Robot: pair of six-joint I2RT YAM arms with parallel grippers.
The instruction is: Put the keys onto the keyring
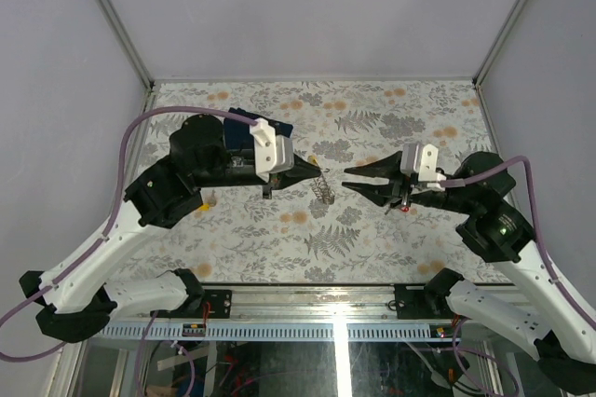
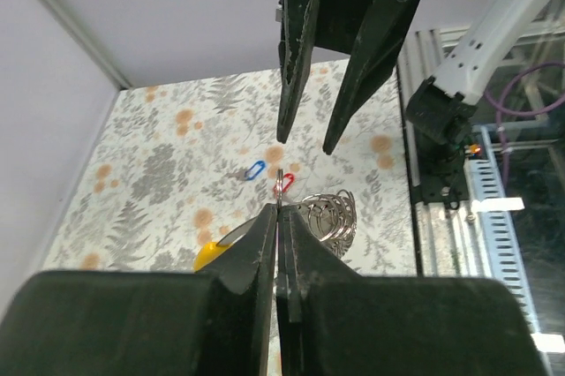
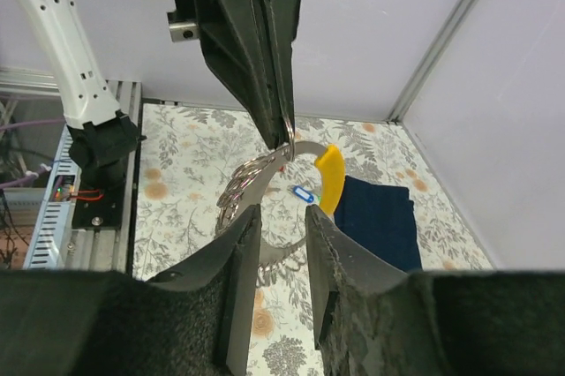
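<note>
Left gripper (image 1: pixel 313 170) pinches keyring (image 1: pixel 322 190); right gripper (image 1: pixel 349 179) parted. Left wrist shows red key (image 2: pixel 284 184); right wrist, cloth (image 3: pixel 380 221).

A bundle of thin grey metal loops, the keyring (image 3: pixel 256 186), hung tilted near the centre of the top view, pinched at its upper edge by the tips of the left gripper (image 3: pixel 287 133). A curved yellow oblong plastic tag (image 3: pixel 329 177) sat at its upper-left end; whether it was threaded on could not be told. A small blue-tagged key (image 2: pixel 256 169) and a red-tagged key (image 2: pixel 284 184) lay flat on the table near each other, mid-frame in the left wrist view.
</note>
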